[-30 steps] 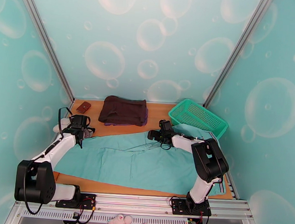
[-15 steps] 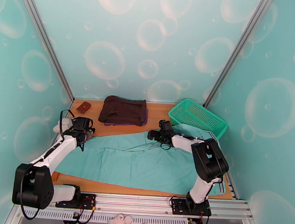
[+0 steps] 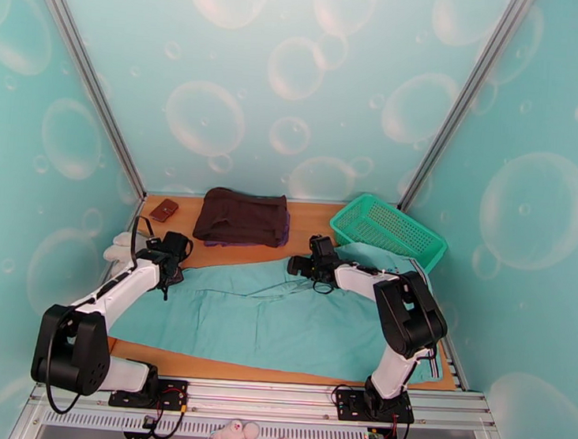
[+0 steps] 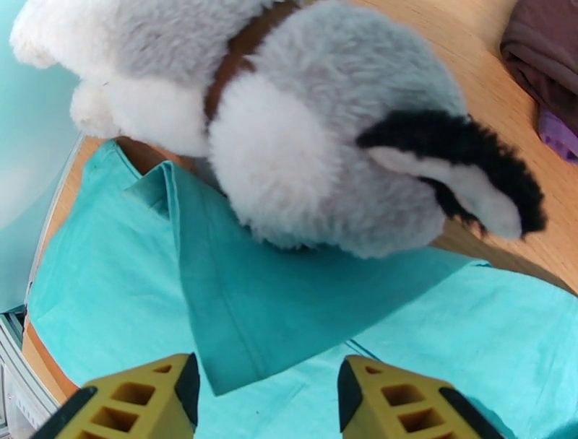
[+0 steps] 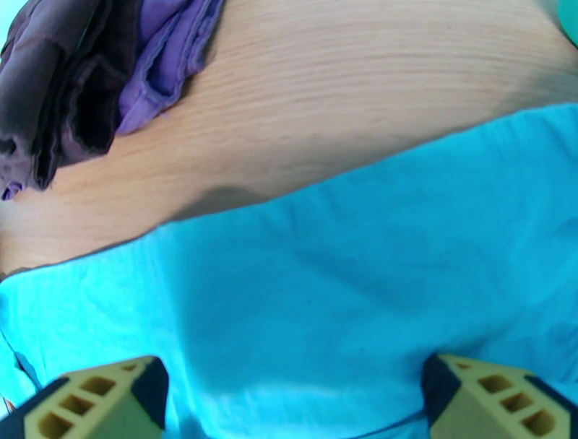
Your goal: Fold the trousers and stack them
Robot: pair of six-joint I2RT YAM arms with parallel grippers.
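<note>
The light teal trousers (image 3: 282, 319) lie spread flat across the wooden table, running from left to right. My left gripper (image 3: 167, 265) hovers over their far left corner, beside a plush toy. In the left wrist view its yellow fingers (image 4: 144, 401) stand apart, open, above a folded-over flap of the trousers (image 4: 246, 303). My right gripper (image 3: 295, 266) is at the trousers' far edge near the middle. Its jaws are wide open just above the trousers (image 5: 361, 289), with nothing between them.
A grey and white plush toy (image 4: 318, 144) rests on the trousers' far left corner. A dark brown folded garment (image 3: 242, 215) lies on a purple one (image 5: 166, 50) at the back. A green mesh basket (image 3: 389, 229) stands at the back right. A small brown case (image 3: 164, 209) sits at the back left.
My left gripper has slid a little to the right along the trousers' far edge, away from the plush toy. The right gripper has barely shifted.
</note>
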